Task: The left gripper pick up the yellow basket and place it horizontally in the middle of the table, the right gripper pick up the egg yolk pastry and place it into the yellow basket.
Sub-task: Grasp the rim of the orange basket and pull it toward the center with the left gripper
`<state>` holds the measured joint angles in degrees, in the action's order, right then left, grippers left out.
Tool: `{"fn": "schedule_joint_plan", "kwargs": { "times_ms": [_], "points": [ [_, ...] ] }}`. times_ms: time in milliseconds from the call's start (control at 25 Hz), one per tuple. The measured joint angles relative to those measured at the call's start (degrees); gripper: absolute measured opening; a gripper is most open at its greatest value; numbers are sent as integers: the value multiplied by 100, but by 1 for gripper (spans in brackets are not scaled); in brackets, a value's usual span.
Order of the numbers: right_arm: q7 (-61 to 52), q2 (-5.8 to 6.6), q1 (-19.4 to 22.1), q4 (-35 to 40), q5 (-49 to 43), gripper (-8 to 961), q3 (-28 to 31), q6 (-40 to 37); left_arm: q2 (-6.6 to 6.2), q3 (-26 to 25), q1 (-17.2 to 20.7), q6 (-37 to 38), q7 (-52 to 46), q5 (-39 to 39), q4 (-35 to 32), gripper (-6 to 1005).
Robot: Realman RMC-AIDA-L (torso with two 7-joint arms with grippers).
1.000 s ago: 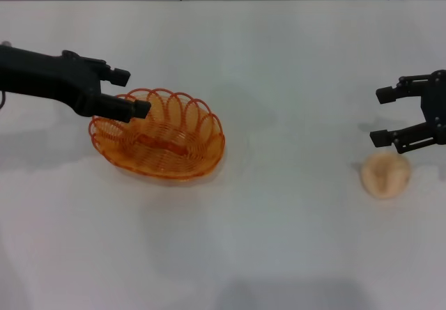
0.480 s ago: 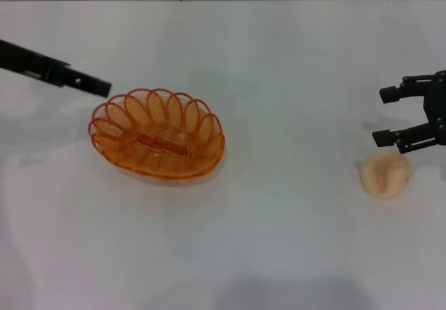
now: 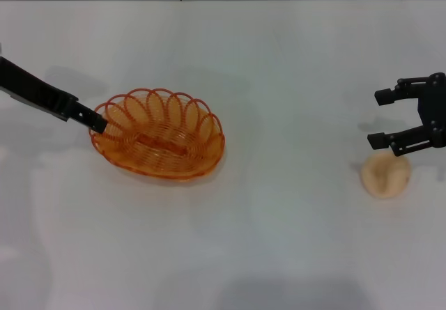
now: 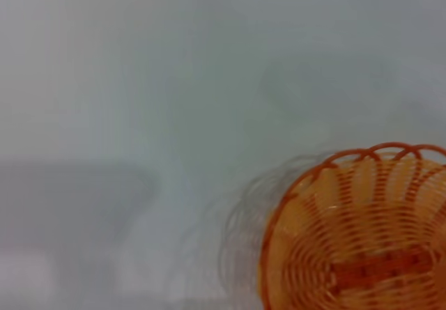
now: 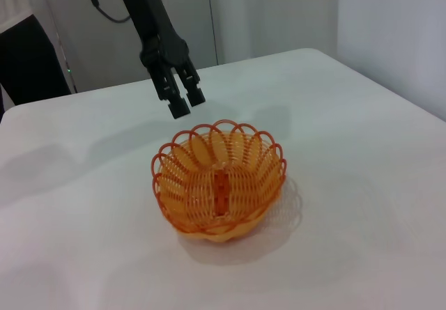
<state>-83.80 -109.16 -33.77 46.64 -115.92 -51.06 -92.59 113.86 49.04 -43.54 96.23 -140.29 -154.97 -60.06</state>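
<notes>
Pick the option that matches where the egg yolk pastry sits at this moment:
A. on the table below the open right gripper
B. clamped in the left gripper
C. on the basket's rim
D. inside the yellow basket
A: the egg yolk pastry lies on the bare table just under the open right gripper, far from the yellow basket, which holds nothing.

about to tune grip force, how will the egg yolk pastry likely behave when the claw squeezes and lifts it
The egg yolk pastry has a soft creased top, so it probably dents or crumbles under a firm squeeze. It looks small and likely light. Its rounded shape might let it roll on the table if nudged by the right gripper.
</notes>
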Motion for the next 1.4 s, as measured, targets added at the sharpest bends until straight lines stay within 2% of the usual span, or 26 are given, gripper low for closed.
{"fn": "schedule_joint_plan", "kwargs": {
  "times_ms": [320, 640, 1400],
  "points": [
    [77, -27, 2, 4, -2, 838, -1, -1, 55, 95, 46, -536, -89, -67, 275, 714],
    [166, -57, 2, 4, -1, 833, -9, 4, 49, 81, 8, -941, -93, -72, 784, 702],
    [251, -105, 2, -48, -60, 823, -27, 53, 75, 78, 8, -1426, -136, -23, 1013, 672]
  ]
}}
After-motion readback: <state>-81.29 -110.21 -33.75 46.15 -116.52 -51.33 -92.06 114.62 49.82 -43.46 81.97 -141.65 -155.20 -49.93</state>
